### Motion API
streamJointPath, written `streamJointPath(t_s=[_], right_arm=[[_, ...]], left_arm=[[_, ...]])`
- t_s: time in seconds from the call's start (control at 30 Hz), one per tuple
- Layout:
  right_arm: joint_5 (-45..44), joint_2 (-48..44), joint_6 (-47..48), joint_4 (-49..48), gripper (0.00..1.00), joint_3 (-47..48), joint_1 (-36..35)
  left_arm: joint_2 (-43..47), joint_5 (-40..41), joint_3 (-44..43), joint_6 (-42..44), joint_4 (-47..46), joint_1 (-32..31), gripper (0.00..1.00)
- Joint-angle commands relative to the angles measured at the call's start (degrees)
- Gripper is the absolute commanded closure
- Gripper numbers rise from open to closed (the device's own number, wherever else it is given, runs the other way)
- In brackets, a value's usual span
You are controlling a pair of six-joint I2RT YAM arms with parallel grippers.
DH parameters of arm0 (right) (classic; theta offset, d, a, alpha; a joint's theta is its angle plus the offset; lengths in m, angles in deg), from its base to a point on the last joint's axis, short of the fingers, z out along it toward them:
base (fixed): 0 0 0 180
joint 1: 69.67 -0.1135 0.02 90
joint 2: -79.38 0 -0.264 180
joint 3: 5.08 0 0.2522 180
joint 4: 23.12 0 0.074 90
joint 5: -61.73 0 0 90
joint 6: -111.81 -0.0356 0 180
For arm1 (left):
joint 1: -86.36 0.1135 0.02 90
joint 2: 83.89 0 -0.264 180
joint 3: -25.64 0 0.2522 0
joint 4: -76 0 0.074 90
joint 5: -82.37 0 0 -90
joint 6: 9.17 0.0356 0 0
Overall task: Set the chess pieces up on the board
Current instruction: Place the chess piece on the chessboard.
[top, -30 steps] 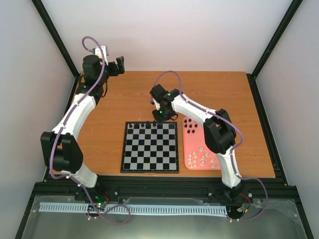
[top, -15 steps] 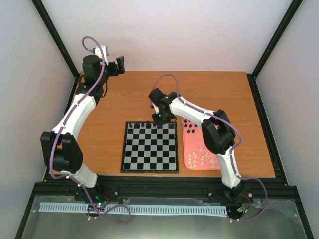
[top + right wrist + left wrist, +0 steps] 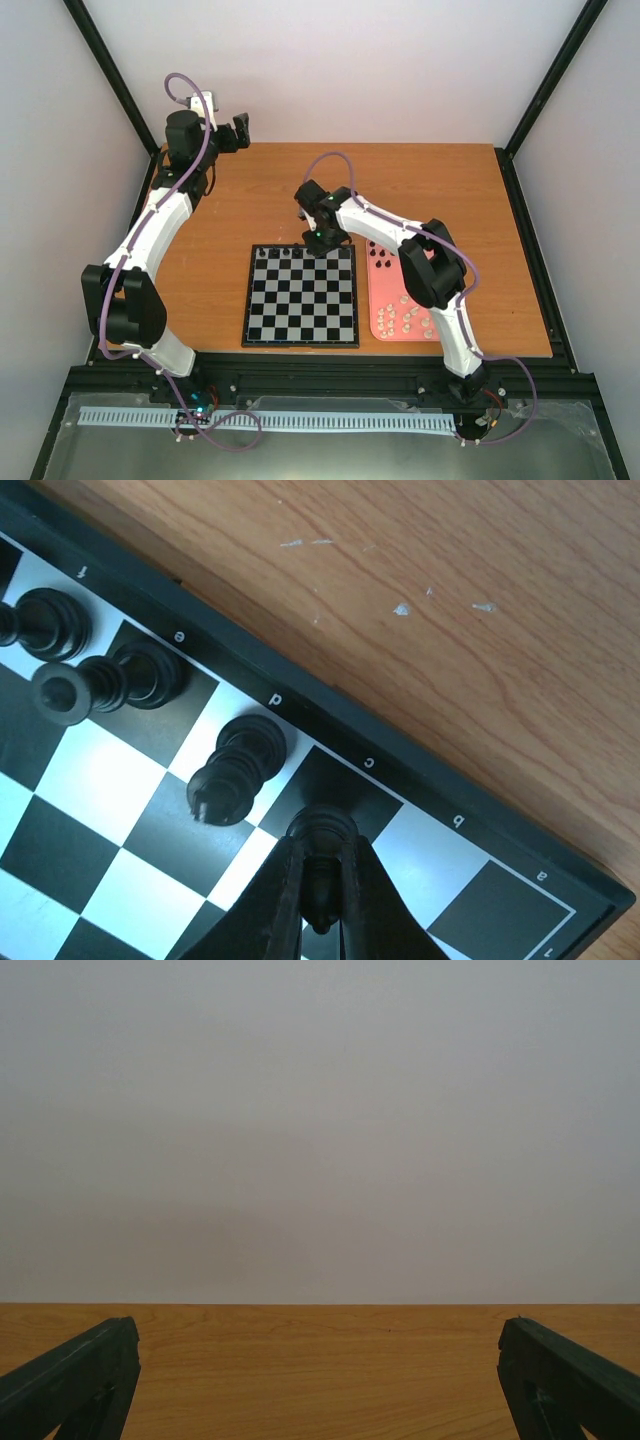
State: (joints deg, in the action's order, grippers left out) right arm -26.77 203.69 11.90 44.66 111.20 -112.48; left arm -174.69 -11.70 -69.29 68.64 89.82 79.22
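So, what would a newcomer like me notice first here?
The right arm reaches over the far edge of the chessboard. Its jaws are shut on a small black chess piece over the square marked c, next to other black pieces standing in that row. To the board's right lies a pink tray with white pieces at its near end.

Left claw (image 3: 318, 1335) spread wide over wooden table (image 3: 320, 1400), grey wall (image 3: 320, 1110) beyond

Chess pieces (image 3: 240, 770) on board (image 3: 300, 300); tray (image 3: 383, 295) to right
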Motion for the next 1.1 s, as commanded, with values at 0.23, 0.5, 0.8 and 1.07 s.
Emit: streamJointPath(t_s=[0.23,0.5,0.8,1.07], right_arm=[[-1.93,2.14,0.20,0.09,0.97,2.62,-0.44],[-2.16,2.73,0.31,-0.44,0.97,2.32,-0.28],[-1.99,3.04,0.50,-1.02,0.94,1.92,0.01],[-2.80,2.98,0.56,-1.10,0.85,1.52,0.09]], left_arm=[[-0.37,0.19,-2.59,0.23,-0.31,-0.07,0.00],[-0.39,0.25,-2.55,0.24,-0.31,-0.03,0.00],[-0.36,0.30,-2.51,0.24,-0.31,0.00,0.00],[-0.50,0.30,-2.53,0.23,-0.21,-0.02,0.00]])
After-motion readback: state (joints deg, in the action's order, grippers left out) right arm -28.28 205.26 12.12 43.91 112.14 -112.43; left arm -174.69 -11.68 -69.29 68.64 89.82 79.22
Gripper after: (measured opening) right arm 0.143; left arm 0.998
